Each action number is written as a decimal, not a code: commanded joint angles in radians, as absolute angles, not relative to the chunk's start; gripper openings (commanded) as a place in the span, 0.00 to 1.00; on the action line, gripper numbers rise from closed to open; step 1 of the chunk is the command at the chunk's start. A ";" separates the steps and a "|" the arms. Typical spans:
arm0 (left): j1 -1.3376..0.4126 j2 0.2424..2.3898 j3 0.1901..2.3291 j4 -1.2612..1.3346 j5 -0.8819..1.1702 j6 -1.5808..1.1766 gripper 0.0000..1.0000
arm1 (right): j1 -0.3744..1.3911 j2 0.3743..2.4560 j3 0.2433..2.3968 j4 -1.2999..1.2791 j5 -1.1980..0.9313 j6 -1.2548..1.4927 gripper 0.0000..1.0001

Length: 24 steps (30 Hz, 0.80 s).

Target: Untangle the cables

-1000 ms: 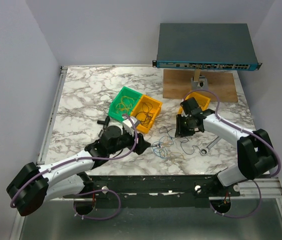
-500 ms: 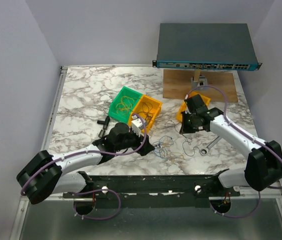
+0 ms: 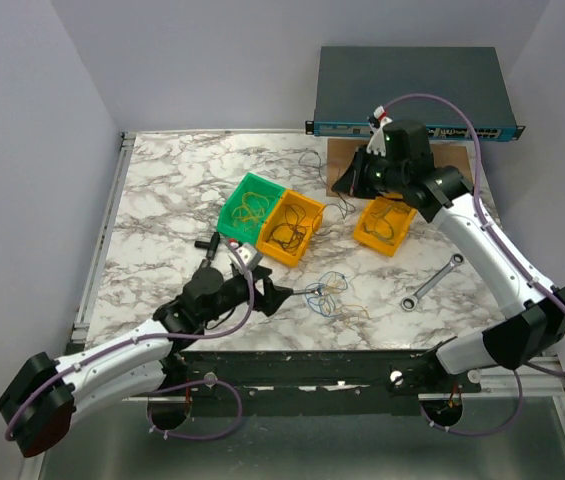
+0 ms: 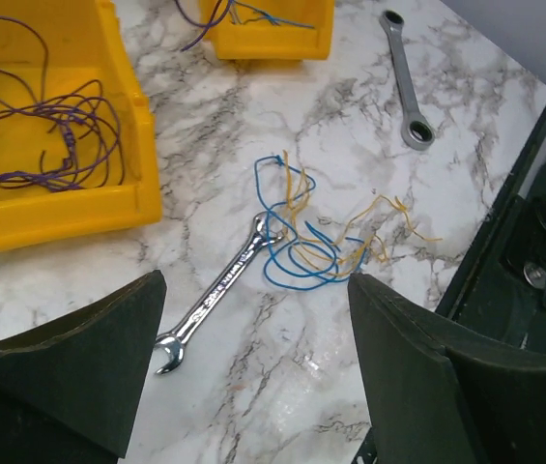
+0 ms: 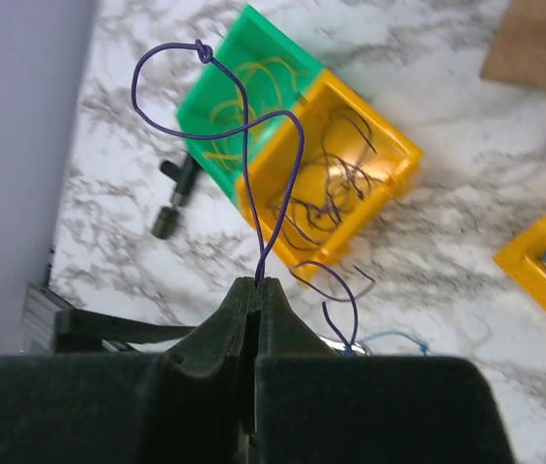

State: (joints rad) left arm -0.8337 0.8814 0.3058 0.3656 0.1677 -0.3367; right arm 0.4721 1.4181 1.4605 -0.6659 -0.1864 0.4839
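"When you start on the left, what is there?"

"The left gripper point(image 3: 280, 294) sits low over the white marble table point(image 3: 162, 180). Its two black fingers point(image 4: 70, 367) are spread wide apart and hold nothing."

"What is past it?"

"A green plastic bin point(image 3: 245, 205) with yellow wires in it. Touching its right side is a yellow plastic bin point(image 3: 292, 228) with dark wires in it. Nearer the front edge (just ahead of the open fingers) lies the tangle of thin blue and yellow-orange wires point(image 4: 301, 242), flat on the table. A small silver wrench point(image 4: 219, 290) lies there too, and one end touches the blue loops."

"And the other arm?"

"The right gripper point(image 5: 256, 282) is up in the air near the flat black box point(image 3: 412, 90) at the back. Its fingers are pressed tight together on a thin purple wire point(image 5: 253, 145). The wire curls up from the fingertips in loops with a little knot at the top, and a short piece of it curls off to the side."

"What is farthest right?"

"A second yellow bin point(image 3: 385, 225) beside a brown wooden board point(image 3: 442, 185). A longer silver wrench with a ring end point(image 3: 432, 282) lies on the table, well apart from the tangle."
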 commanded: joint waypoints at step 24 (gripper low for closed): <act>-0.837 0.691 0.225 0.411 -0.096 -0.241 0.82 | 0.540 1.669 1.145 0.251 -0.208 0.695 0.01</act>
State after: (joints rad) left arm -0.8333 0.6998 0.2020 0.4023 -0.0582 -0.2615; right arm 0.5354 1.6363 1.2900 0.0029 -0.2802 0.6376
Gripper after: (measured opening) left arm 0.819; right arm 0.028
